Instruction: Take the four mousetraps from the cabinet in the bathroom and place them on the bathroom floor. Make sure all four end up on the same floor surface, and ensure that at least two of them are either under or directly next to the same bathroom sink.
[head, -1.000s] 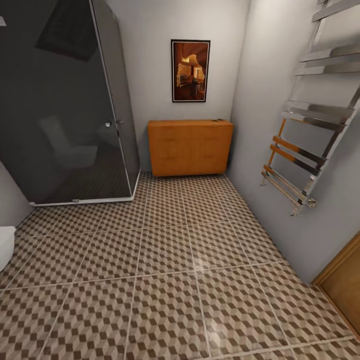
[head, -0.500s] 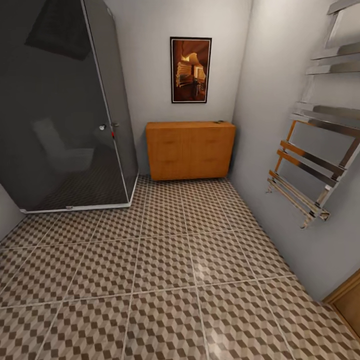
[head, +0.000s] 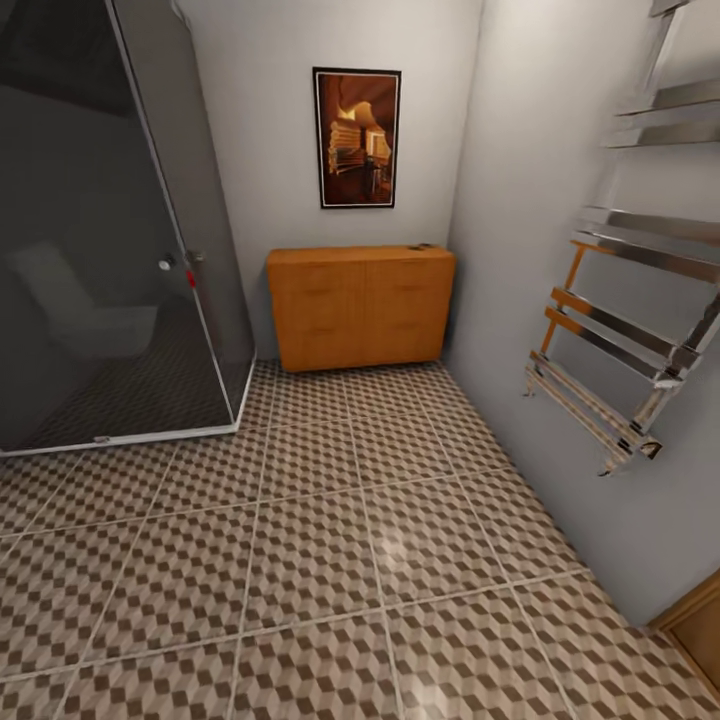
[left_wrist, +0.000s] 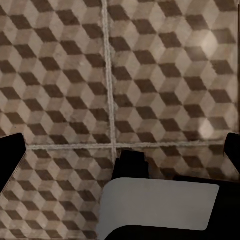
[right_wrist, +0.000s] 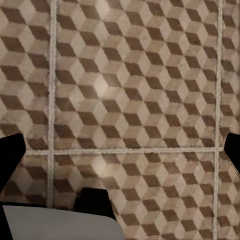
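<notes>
— Head view, what have we got?
— Cabinet (head: 360, 308) against the far wall, tucked into the right-hand corner of the bathroom floor (head: 330, 540). Something small and dark sits at its top's back right corner, too tiny to say it's a mousetrap. Framed picture (head: 357, 138) hangs above, dark glass shower (head: 100, 250) stands to the left, chrome towel rail (head: 630, 330) is on the right wall.
— Left wrist view?
— Cube-pattern tiles and a grout cross. Left gripper (left_wrist: 120, 160): dark fingertips (left_wrist: 10, 160) at both side edges, spread wide, nothing between them.
— Right wrist view?
— Same tiles. Right gripper (right_wrist: 120, 155), tips (right_wrist: 11, 157) far apart too, holding nothing.
</notes>
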